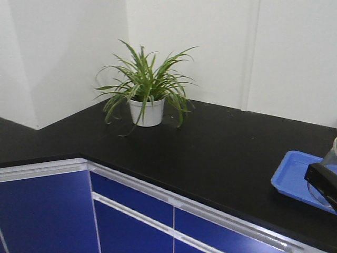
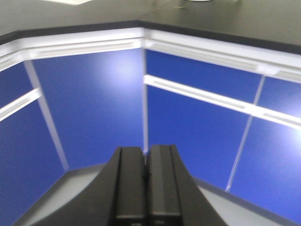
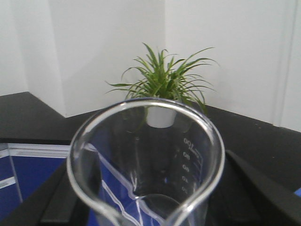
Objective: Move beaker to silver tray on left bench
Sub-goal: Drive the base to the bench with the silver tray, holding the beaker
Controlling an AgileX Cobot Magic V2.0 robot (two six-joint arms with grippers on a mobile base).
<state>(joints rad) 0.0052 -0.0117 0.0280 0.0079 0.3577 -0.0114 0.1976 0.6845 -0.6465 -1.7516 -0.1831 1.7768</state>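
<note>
Far right, over the blue tray, the right gripper clamps the beaker, probably lifted clear. Meanwhile the left gripper is closed on nothing. Carry step; next needs the silver tray, not in view.

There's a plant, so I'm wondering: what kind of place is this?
Probably a science lab: there's a graduated glass beaker, a long black bench over blue cabinets, and a blue tray.

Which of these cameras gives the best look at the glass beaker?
The right wrist view: the beaker fills the frame, with its rim and printed marks clear. The front view catches only a sliver of the beaker at the right edge. The left wrist view shows none of it, only blue cabinet fronts.
</note>
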